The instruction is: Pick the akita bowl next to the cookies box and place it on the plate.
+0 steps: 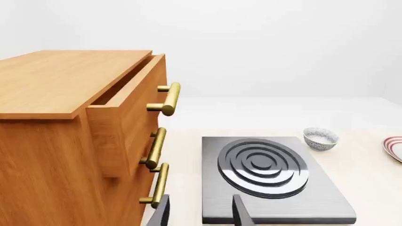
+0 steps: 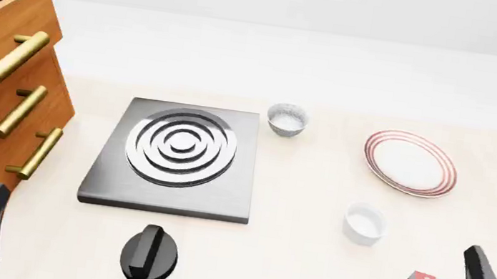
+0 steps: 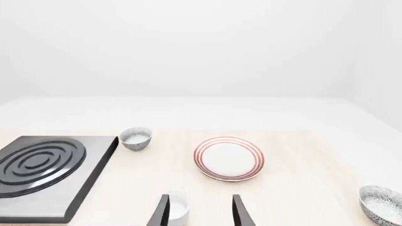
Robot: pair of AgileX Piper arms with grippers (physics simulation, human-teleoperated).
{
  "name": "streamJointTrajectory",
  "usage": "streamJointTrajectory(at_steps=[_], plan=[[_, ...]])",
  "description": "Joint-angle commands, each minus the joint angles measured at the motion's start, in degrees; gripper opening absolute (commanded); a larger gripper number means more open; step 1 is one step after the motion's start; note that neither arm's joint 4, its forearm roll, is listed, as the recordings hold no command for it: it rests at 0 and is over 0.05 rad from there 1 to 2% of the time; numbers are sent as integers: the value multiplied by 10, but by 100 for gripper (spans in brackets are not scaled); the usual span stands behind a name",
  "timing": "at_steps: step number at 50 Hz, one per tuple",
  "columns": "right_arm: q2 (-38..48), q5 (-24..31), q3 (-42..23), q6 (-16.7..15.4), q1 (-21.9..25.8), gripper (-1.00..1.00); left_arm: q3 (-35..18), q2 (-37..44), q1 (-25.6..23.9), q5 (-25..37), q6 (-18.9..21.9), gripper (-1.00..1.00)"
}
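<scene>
While the right gripper [image 3: 199,212] is held open and empty, the akita bowl [image 3: 381,203] is seen off to its side, well apart from the plate [image 3: 229,158]. Being light, rigid and likely slippery, it should be pinched across the rim.

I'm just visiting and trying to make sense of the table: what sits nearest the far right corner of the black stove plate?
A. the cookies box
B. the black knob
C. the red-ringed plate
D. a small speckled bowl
D: in the front view a small speckled bowl stands just beyond the stove plate's far right corner, while the red-ringed plate lies farther right.
</scene>
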Motion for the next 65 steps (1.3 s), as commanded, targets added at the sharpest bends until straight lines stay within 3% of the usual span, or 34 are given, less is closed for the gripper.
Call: streamJointTrajectory(at_steps=[1,11,18,25,33,59,65], plan=[[28,-16,-4,-1,13,100,0,0,0,0,0,100],[58,-5,-28,26,-7,100,0,0,0,0,0,100],[66,40,-74,32,-24,100,0,0,0,0,0,100],[84,105,-128,16,-39,100,0,0,0,0,0,100],[158,123,-168,6,-56,100,0,0,0,0,0,100],[363,116,-276,-46,-159,100,0,0,0,0,0,100],[425,102,-295,-54,-212,100,0,0,0,0,0,100]])
